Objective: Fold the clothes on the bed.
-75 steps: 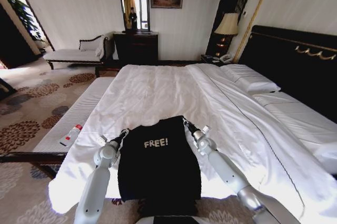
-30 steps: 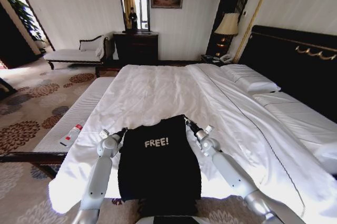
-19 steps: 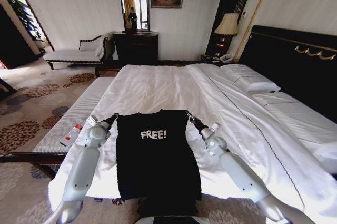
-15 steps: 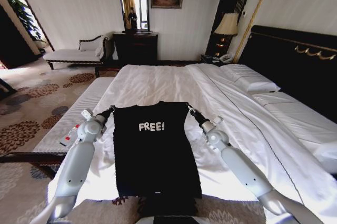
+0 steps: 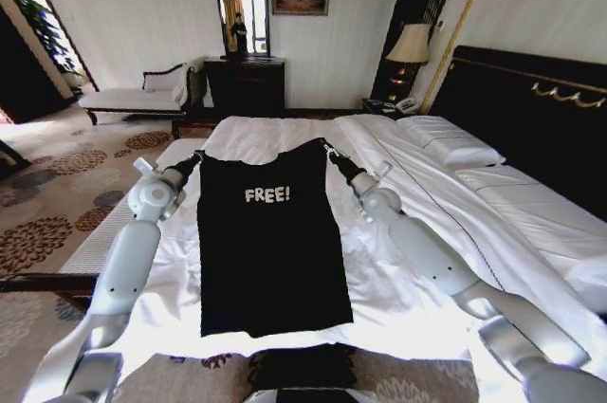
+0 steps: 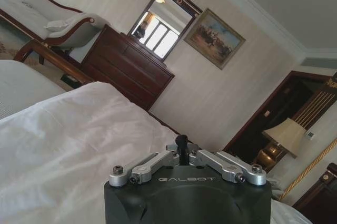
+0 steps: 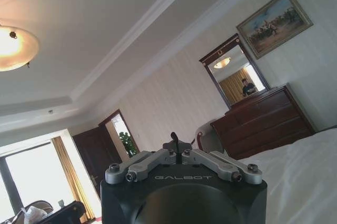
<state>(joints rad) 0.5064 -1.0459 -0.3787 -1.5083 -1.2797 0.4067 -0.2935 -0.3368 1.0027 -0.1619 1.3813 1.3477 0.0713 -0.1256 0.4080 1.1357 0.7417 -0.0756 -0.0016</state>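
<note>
Both arms have lifted and carried the black T-shirt (image 5: 270,232) farther out over the bed (image 5: 446,232) within the last couple of seconds, so that it now hangs stretched and flat with its "FREE!" lettering facing the robot, a sign it is being spread out before any fold is made. The left pincer (image 5: 194,158) is clenched on one shoulder corner and the right pincer (image 5: 329,149) on the other. The garment drapes down from them between the two arms, its hem near the bed's edge closest to the robot.
</note>
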